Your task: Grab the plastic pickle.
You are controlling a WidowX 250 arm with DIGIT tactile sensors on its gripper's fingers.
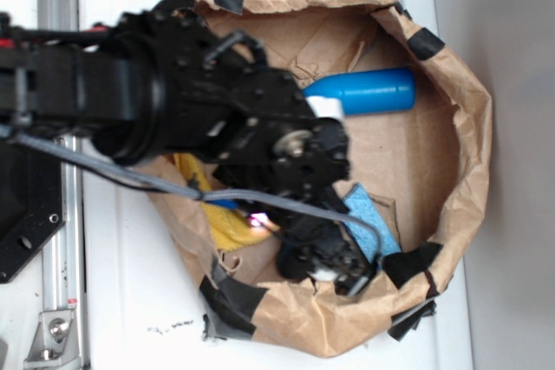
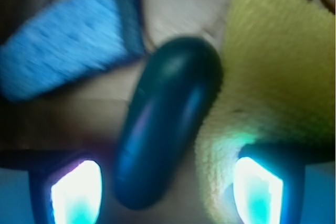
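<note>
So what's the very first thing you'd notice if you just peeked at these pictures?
In the wrist view, a big glossy dark green plastic pickle fills the middle, lying between the two glowing fingertips of the open gripper. A light blue sponge sits to its upper left and a yellow cloth to its right. In the exterior view, the black robot arm reaches into a brown paper ring beside a bright blue bottle.
</note>
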